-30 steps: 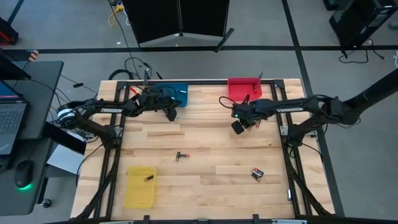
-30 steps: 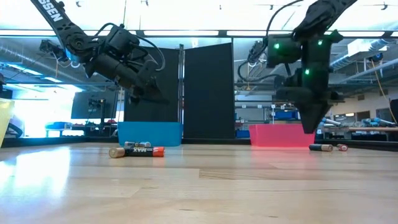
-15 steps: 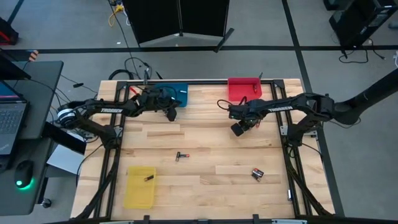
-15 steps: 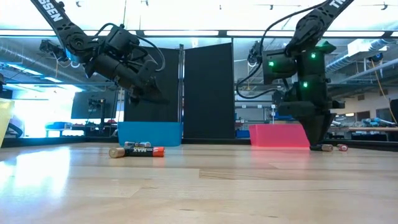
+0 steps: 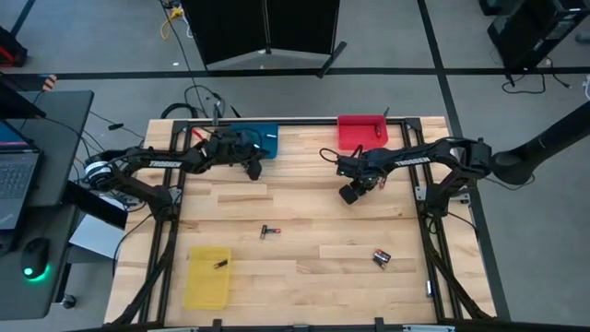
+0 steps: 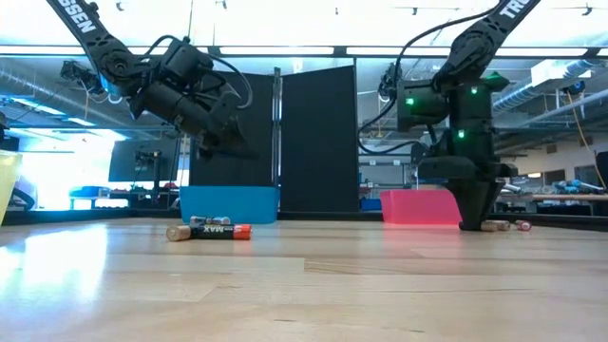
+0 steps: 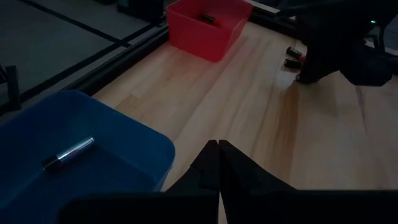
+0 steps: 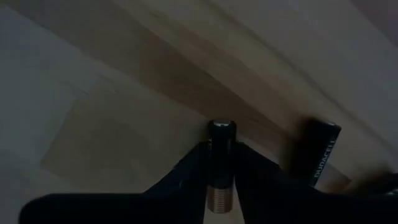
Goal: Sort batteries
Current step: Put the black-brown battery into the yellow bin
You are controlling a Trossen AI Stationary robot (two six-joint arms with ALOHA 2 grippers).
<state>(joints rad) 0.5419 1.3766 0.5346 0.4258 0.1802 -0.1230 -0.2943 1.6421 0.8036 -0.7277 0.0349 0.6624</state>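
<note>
The right gripper (image 5: 348,194) has come down and slid a little toward the table's middle since a second ago; it now stands with its tips at the tabletop (image 5: 304,212) in front of the red bin (image 5: 361,132), which sits at the far edge. In the right wrist view its fingers (image 8: 194,167) are closed on either side of a black battery with a copper end (image 8: 221,163), which lies on the wood between them. A second black battery (image 8: 321,153) lies just beside it, outside the fingers. In the low view two cells (image 6: 503,226) show on the wood by the gripper's foot.

The left gripper (image 5: 253,170) hangs above the tabletop just in front of the blue bin (image 5: 263,138), also at the far edge, its fingers (image 7: 208,168) pressed together with nothing between them. A silver-grey battery (image 7: 68,154) lies inside the blue bin, and a dark cell (image 7: 207,18) lies in the red bin.

Near the table's middle a small cluster of batteries (image 5: 268,231) lies together, one black with a red end (image 6: 219,231). Another pair of batteries (image 5: 382,258) rests toward the near right corner. The yellow bin (image 5: 207,276) sits at the near left corner with one dark battery (image 5: 221,265) in it.
</note>
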